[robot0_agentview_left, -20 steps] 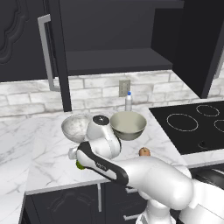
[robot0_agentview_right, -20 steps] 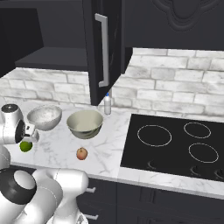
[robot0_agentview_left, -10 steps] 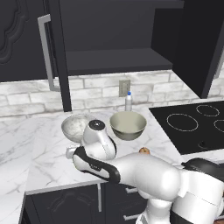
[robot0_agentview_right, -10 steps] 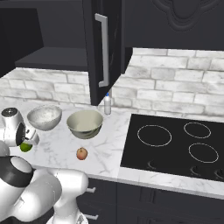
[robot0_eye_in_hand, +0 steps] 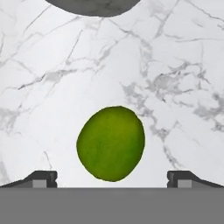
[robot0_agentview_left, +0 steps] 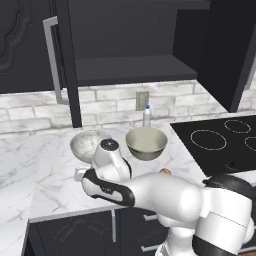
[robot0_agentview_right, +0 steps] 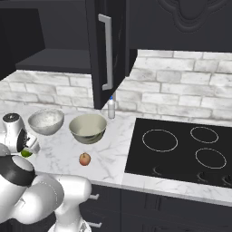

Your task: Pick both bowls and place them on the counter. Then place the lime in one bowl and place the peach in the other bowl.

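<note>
The dark-green lime (robot0_eye_in_hand: pixel 111 143) lies on the white marble counter (robot0_eye_in_hand: pixel 175 65), directly below my gripper (robot0_eye_in_hand: pixel 111 179). The gripper is open, its fingertips (robot0_eye_in_hand: pixel 41 178) standing wide on either side of the lime without touching it. In the right base view the lime (robot0_agentview_right: pixel 26 153) peeks out under the hand (robot0_agentview_right: pixel 28 146). Behind it on the counter stand the marbled bowl (robot0_agentview_right: pixel 45 121) (robot0_agentview_left: pixel 89 144) and the cream mottled bowl (robot0_agentview_right: pixel 88 128) (robot0_agentview_left: pixel 146 142), both upright. The peach (robot0_agentview_right: pixel 84 158) (robot0_agentview_left: pixel 165 171) rests near the counter's front edge.
A small white bottle (robot0_agentview_left: pixel 147 116) (robot0_agentview_right: pixel 111 108) stands at the backsplash behind the cream bowl. The black stovetop (robot0_agentview_right: pixel 181 149) (robot0_agentview_left: pixel 220 140) lies to the right. An open cabinet door (robot0_agentview_right: pixel 106 50) hangs above the bowls. The marbled bowl's rim (robot0_eye_in_hand: pixel 92 5) is just beyond the lime.
The hand has shifted slightly left in the left base view and settled over the lime, which it now hides there. Bowls and peach have not moved.
</note>
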Controlling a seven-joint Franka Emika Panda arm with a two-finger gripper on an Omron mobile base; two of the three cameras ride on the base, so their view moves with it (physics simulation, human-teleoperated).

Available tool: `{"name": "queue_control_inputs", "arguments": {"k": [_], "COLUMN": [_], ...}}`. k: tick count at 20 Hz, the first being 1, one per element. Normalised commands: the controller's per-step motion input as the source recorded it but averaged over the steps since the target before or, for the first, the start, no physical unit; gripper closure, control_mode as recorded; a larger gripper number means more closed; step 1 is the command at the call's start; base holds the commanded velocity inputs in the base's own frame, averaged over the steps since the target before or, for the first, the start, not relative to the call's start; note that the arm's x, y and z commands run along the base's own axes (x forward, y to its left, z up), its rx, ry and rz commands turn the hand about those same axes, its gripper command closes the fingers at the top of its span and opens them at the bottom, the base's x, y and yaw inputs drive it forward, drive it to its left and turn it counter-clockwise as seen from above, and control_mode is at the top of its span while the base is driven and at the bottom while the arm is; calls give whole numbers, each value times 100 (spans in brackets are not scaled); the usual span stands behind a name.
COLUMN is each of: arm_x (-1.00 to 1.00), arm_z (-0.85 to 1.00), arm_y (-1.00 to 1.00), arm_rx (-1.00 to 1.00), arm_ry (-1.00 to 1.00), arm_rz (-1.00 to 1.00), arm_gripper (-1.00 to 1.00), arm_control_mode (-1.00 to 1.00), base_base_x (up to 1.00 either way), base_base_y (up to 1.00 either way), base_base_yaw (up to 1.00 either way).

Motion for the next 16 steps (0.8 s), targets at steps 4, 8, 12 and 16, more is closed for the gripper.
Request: {"name": "queue_control_inputs", "arguments": {"k": [4, 8, 12, 16], "arm_x": [6, 9, 7, 5], "arm_z": [-22, -19, -20, -13], "arm_y": [1, 2, 0, 7], "arm_rx": [1, 0, 0, 1], "arm_ry": [5, 1, 3, 0], "arm_rz": [-8, -6, -6, -4], "arm_gripper": [-100, -100, -100, -100], "arm_control_mode": [-100, -100, -100, -100], "base_base_x": [0, 0, 0, 0], "base_base_y": [0, 0, 0, 0], "base_base_yaw": [0, 0, 0, 0]}}
